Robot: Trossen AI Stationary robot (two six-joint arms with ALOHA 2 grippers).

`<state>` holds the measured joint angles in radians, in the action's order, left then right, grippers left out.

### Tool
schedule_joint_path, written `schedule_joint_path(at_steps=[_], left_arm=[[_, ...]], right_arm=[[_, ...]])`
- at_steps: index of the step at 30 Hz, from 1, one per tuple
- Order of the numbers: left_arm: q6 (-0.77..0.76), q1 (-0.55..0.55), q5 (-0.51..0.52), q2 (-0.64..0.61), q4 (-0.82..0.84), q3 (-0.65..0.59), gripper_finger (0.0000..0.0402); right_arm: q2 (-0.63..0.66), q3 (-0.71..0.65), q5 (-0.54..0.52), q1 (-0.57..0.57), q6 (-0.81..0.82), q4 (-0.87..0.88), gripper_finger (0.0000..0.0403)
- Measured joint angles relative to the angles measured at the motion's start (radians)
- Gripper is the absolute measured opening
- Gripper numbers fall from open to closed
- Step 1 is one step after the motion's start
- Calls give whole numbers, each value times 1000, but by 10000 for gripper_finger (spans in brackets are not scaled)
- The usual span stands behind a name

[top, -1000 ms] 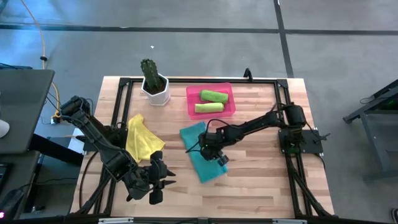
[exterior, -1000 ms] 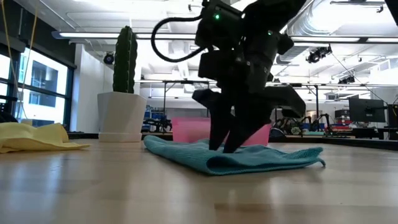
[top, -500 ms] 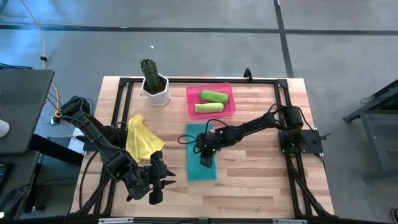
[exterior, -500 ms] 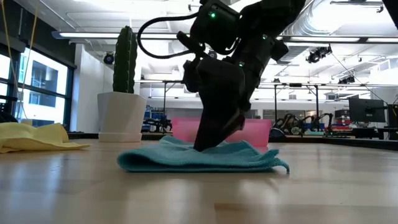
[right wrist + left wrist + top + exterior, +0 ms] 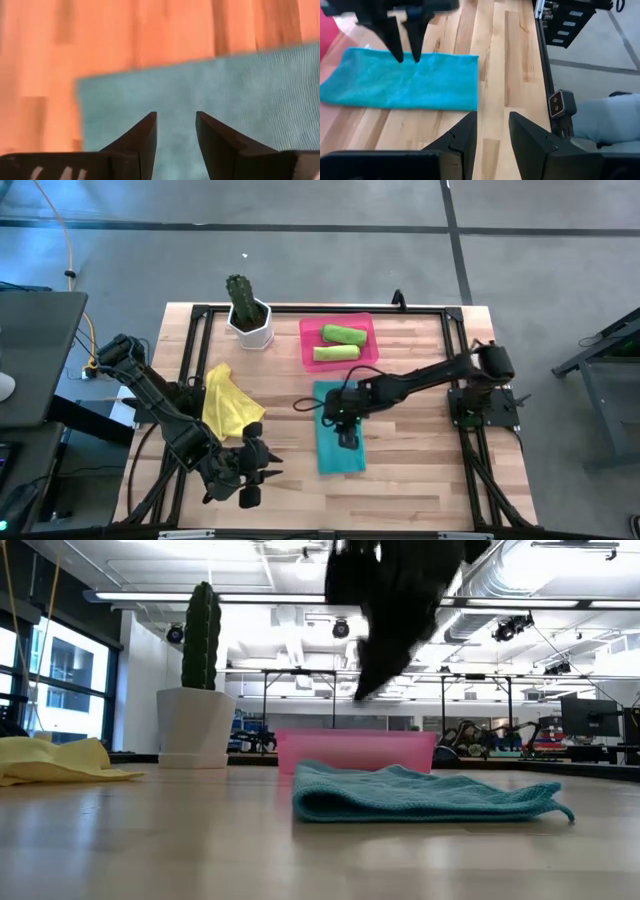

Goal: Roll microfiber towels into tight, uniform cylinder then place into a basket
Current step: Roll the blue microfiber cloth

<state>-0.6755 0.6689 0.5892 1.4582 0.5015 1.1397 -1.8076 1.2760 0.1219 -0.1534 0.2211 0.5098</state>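
Grey floor [image 5: 300, 270] surrounds the wooden surface [image 5: 420, 470]; windows [image 5: 50, 675] at left, ceiling light strips [image 5: 230, 595] above.

You've got a white pot [image 5: 250, 326] with a green cactus [image 5: 240, 295] at the table's far edge, left of centre; in the low view pot [image 5: 195, 727] and cactus [image 5: 201, 637] stand upright against the room behind. The table [image 5: 420, 480] is light wood planks with a black frame rail [image 5: 330, 308] round it, standing on grey floor crossed by dark lines, and a yellow cable [image 5: 62, 240] runs across the floor at upper left. Behind the table the low view shows you a big hall with strip lights [image 5: 250, 595] on the ceiling, windows [image 5: 55, 670] at left and monitors [image 5: 585, 718] at right.
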Motion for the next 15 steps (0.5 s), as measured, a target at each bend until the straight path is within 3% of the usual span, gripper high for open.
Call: schedule_joint_path(at_steps=[9,12,15], left_arm=[[22,-58,-1,0,-8,0,101],[-6,-77,-1,0,-13,0,101],[-42,-87,-1,0,-31,0,101]], right_arm=[[92,4,2,-40,13,-6,129],[95,4,28,-56,112,17,129],[99,4,126,-76,271,37,129]])
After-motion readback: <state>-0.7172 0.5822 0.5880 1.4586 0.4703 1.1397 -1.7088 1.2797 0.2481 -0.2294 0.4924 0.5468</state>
